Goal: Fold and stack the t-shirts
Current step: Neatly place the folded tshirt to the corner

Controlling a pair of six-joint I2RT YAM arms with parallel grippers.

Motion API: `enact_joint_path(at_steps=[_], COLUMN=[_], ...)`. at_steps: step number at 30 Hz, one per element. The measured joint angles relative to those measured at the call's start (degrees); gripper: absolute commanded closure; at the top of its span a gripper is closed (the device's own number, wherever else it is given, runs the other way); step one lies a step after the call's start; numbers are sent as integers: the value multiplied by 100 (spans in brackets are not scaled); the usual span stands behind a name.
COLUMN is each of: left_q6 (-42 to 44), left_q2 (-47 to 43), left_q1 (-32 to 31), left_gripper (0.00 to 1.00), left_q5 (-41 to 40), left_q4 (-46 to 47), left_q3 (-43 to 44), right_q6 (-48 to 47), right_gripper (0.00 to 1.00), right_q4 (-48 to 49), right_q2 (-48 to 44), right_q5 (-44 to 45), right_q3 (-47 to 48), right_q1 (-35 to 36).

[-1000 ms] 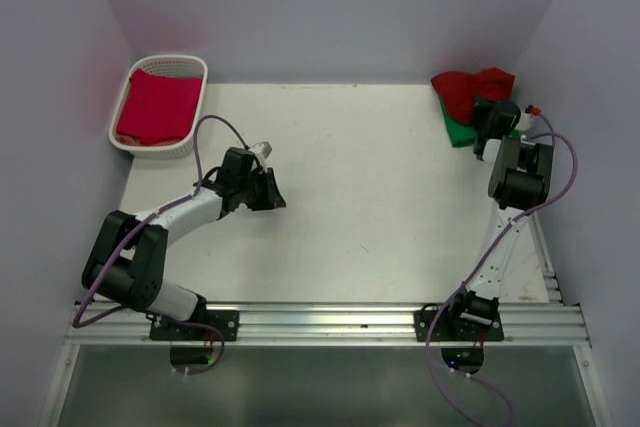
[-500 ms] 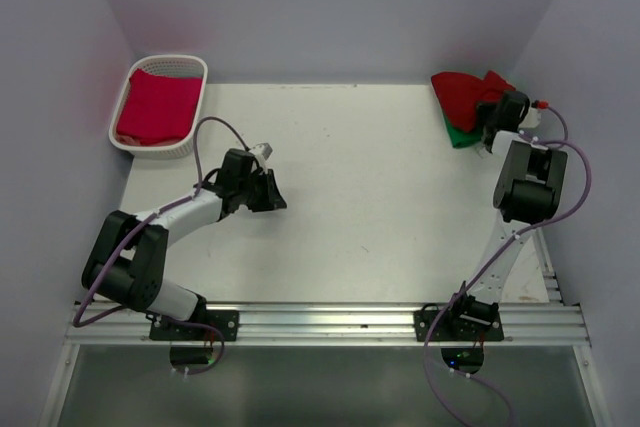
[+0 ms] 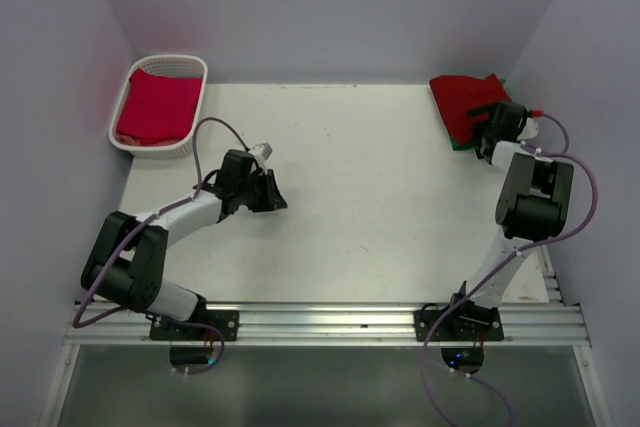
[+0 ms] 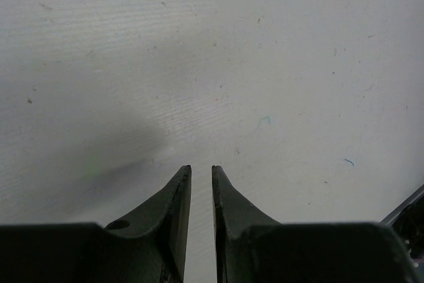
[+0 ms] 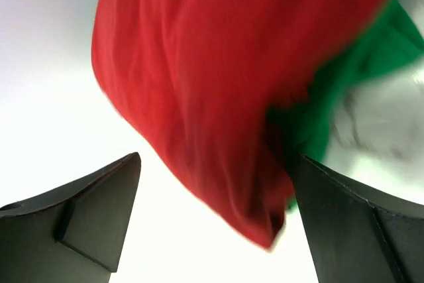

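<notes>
- R gripper (image 5: 217, 158) jaws just sprang wide, releasing red tee (image 3: 462, 95) onto green tee (image 5: 361, 57) — stack growing.
- L gripper (image 4: 201, 168) nearly closed, empty, over table (image 4: 278, 57).

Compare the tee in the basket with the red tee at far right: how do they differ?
The crimson tee lies in the white basket, far left; the dark red tee lies on the table, far right. The dark red tee covers a green tee; no second tee shows under the crimson tee. Both are plain solid-coloured cloth.
</notes>
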Motion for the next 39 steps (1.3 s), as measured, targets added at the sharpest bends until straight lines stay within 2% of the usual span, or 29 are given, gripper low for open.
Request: enact_joint_path(at_steps=[5,7,8,9,10,13,21,25,32,34,39], left_q6=[-7,-9,-9,-9,-11,-17,-15,-15,-15,-15,-13], left_q2=[-4,-4,-4,-4,-4,-4,-133,-221,-306,-308,-560], left_q1=[0,0,0,0,0,0,0,0,0,0,0], left_gripper=[78,78,78,78,79,81,82,83,84,85,84], left_q5=[35,50,57,66,74,109,103,74,17,0,-116], left_q4=[52,85,90,92,107,138,122,122,118,103,66], left_q3=[-44,-79,-92,-101,-109,-131,-278,-282,-284,-284,-280], right_q6=[-146,-160,-175,-223,-221,-35,857,1215,1143,1158,1475], right_gripper=[1,8,41,92,100,100,100,100,100,100,100], right_q4=[243,396,479,595,737,1191,3071,3206,3211,3567,5167], right_q2=[-1008,-1353,-1445,-1510,-1521,-1141,1163,2046,1945,1803,1241], right_q5=[-39,-44,-46,-61,-107,-505,-1207,-1261,-1261,-1362,-1930], right_q3=[-1202,-1526,-1602,-1646,-1633,-1309,2,474,323,-28,-1419], right_q1=[107,160,181,201,214,223,208,179,170,160,109])
